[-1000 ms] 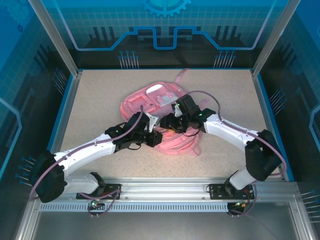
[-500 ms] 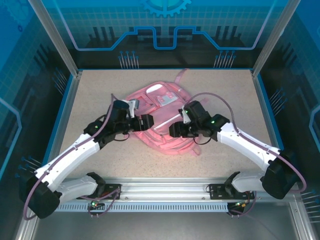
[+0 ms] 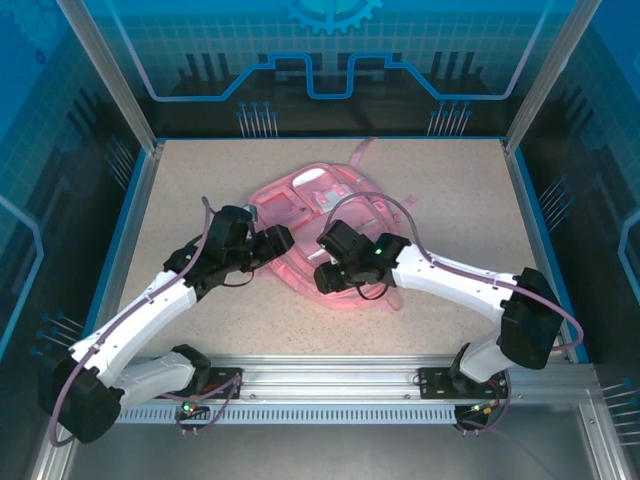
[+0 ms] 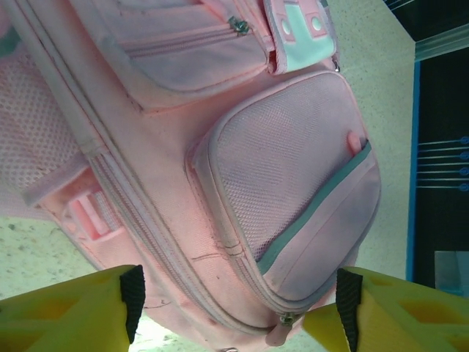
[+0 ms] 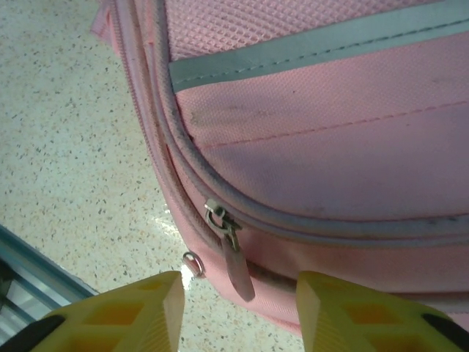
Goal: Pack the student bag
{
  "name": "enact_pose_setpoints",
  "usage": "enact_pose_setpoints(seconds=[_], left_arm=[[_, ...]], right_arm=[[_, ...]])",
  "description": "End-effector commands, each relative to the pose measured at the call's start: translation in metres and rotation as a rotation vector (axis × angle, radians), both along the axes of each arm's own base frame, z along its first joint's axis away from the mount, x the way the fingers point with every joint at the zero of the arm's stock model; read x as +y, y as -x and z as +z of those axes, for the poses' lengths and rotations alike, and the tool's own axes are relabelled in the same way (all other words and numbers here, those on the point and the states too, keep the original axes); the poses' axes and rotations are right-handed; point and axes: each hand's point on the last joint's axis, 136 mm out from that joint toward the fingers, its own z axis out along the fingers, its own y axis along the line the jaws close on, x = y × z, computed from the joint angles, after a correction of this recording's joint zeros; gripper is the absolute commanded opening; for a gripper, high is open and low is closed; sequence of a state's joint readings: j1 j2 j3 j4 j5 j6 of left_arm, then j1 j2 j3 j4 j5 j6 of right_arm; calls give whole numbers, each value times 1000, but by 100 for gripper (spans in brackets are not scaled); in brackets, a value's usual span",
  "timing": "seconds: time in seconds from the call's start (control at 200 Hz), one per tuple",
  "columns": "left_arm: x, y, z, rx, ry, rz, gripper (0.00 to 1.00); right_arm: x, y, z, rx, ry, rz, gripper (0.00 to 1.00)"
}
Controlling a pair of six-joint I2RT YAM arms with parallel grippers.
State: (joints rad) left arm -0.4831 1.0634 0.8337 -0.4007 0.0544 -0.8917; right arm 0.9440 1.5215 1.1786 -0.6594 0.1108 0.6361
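Note:
The student bag (image 3: 305, 205), soft and pink, lies flat in the middle of the table. My left gripper (image 3: 283, 240) is at its left side, open. In the left wrist view the bag's mesh pocket (image 4: 286, 161) with a grey stripe lies ahead, and the yellow fingers (image 4: 80, 312) stand wide apart astride the bag's lower seam, holding nothing. My right gripper (image 3: 322, 278) sits over the bag's near half. In the right wrist view its jaws (image 5: 238, 312) are open, with a zipper pull (image 5: 236, 265) hanging between them, untouched.
The speckled tabletop (image 3: 200, 180) is bounded by blue side walls (image 3: 135, 215). A pink strap (image 3: 360, 155) trails off the bag's far end. An aluminium rail (image 3: 330, 375) runs along the front. A small metal ring (image 5: 192, 262) sits beside the zipper pull.
My left gripper has let go, opened and drawn back to the bag's left side. The right gripper has swung a little from the bag's middle toward its near side. The bag lies flatter.

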Motion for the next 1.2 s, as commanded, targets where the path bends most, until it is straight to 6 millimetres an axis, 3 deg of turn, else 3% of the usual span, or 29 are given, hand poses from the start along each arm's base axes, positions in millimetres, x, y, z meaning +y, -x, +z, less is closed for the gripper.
enact_pose_setpoints(seconds=[0.0,0.365,0.56,0.75,1.066,1.196], left_arm=[[-12,-2,-8,47,117,22,68],[-38,-8,-26,111,221,-24,58],[-45,-10,-28,120,235,-32,52],[-44,-8,-45,168,222,-11,48],[-50,-23,-54,175,229,27,40],[-51,-28,-61,186,211,32,25]], right_arm=[[7,-1,0,-5,23,-11,41],[6,-10,-13,-25,88,-52,28],[3,-14,-13,-54,122,-59,12],[-2,-16,-3,-87,131,-64,0],[-1,-14,4,-102,138,-51,0],[-7,-13,3,-110,156,-57,0]])
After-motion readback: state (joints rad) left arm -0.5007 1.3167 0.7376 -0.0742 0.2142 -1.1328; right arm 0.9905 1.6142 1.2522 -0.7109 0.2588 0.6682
